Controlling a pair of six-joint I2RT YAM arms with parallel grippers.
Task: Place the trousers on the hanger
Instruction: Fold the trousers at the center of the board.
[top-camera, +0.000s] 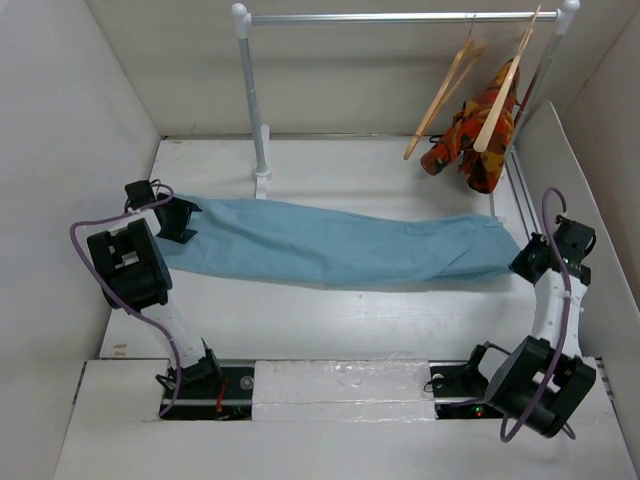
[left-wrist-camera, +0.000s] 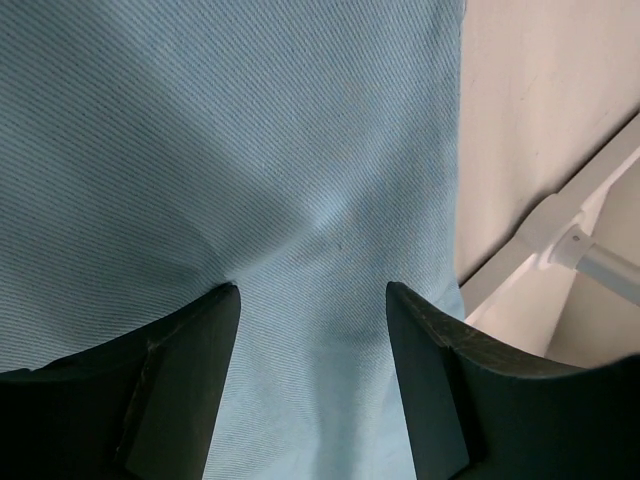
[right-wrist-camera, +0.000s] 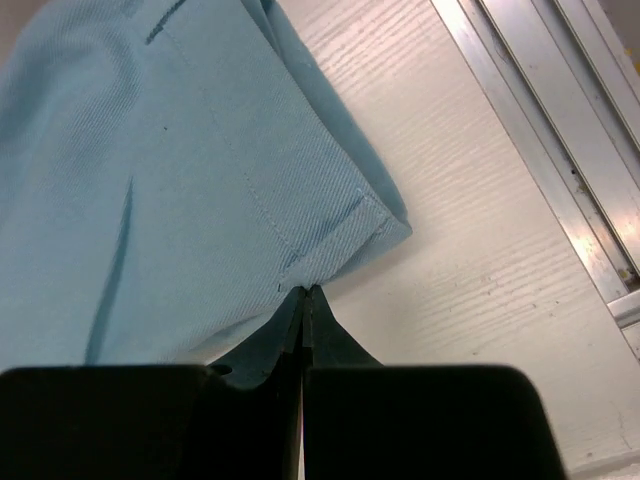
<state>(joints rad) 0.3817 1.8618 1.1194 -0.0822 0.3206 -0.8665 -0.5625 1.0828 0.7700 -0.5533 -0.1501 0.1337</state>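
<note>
We see the trousers lying stretched flat across the middle of the top view, running from the left gripper at centre left to the right gripper at centre right, on the white table. In the left wrist view the sky-blue cloth fills most of the frame, and the left gripper has its two dark fingers standing moderately apart at the bottom, with cloth spanning the gap; faint creases run toward the left tip, though we cannot tell whether any fabric is pinched. In the right wrist view the right gripper is closed tight, its tips meeting right at the stitched corner of the trousers in the centre of the frame and, as far as we can see, nipping its very edge. The hanger hangs bare from the metal rail in the upper right of the top view, well apart from the trousers, just beside a second wooden hanger that carries an orange-red patterned garment.
</note>
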